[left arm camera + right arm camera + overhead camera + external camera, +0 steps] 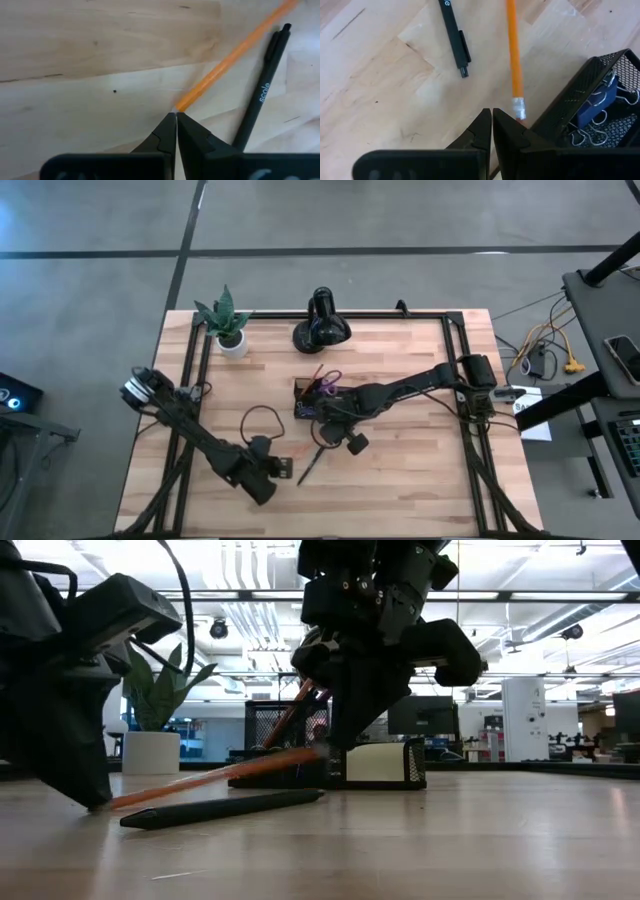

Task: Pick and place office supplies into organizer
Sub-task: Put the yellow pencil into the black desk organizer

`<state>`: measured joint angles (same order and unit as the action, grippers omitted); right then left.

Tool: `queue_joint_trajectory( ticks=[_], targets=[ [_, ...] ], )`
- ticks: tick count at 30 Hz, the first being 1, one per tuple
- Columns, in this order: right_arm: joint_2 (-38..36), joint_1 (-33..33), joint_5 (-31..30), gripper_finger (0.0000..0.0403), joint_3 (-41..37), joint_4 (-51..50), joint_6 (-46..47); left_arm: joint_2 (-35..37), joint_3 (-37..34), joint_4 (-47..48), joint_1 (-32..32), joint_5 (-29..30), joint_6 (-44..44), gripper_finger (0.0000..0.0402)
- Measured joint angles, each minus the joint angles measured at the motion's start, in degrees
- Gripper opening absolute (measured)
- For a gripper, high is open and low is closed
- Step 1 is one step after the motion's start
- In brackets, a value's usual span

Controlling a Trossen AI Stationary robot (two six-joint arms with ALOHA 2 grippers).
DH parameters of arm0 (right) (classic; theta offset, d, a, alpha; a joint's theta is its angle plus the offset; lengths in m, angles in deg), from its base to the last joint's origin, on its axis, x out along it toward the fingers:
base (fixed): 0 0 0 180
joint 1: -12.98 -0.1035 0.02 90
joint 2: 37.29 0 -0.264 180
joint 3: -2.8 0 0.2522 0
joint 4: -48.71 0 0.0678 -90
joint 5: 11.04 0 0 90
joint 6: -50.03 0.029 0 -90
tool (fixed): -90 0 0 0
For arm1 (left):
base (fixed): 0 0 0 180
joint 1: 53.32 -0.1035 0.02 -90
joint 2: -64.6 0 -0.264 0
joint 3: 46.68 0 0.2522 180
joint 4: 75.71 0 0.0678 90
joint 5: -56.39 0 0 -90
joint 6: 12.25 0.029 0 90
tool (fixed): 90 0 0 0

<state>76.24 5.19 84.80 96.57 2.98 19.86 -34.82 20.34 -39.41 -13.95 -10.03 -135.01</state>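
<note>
Pinching the orange pencil (235, 55) by its tip, our left gripper (176, 116) risks letting it swing against the pen (262, 90) near the table's front edge, while our right gripper (491, 114), pressed together and empty, hangs beside the organizer (580, 95).

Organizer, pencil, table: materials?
Organizer: black wire mesh, likely metal; the clips inside show through its grid wall. Pencil: orange painted, probably wood, with a silvery ferrule at the end. Table: pale wood planks, matte, visible grain and seams.

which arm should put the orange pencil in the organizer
Probably the right. Its end effector is shut and empty next to the orange pencil's eraser end, beside the organizer. The left end effector holds the pencil's far end.
</note>
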Motion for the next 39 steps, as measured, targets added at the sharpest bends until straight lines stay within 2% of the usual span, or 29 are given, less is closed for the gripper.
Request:
queue_joint_trajectory(
  ticks=[9, 15, 19, 31, 39],
  targets=[
    [0.0, -0.1, 0.0, 0.0009, 0.0, 0.0, 1.0, -0.9, 0.2, -0.3, 0.0, 1.4, 0.0, 0.0],
    [-0.6, -0.1, -4.4, 0.0009, 0.0, 0.4, -3.2, -0.9, 0.0, 0.3, 0.0, 1.3, 0.1, 0.0],
    [-0.7, -0.1, -4.3, 0.0013, 1.7, 0.5, -6.2, -1.2, -0.1, 0.5, 0.0, 1.3, 0.1, 0.0],
    [3.1, -0.1, -2.8, 0.0093, 3.1, 1.6, -10.8, -1.7, -0.2, 0.8, 0.1, 1.5, 0.4, 0.0],
    [4.5, 0.0, -4.4, 0.0108, 3.1, 3.0, -12.1, -1.7, -0.2, 0.9, 0.0, 1.4, 0.6, 0.0]
  ],
)
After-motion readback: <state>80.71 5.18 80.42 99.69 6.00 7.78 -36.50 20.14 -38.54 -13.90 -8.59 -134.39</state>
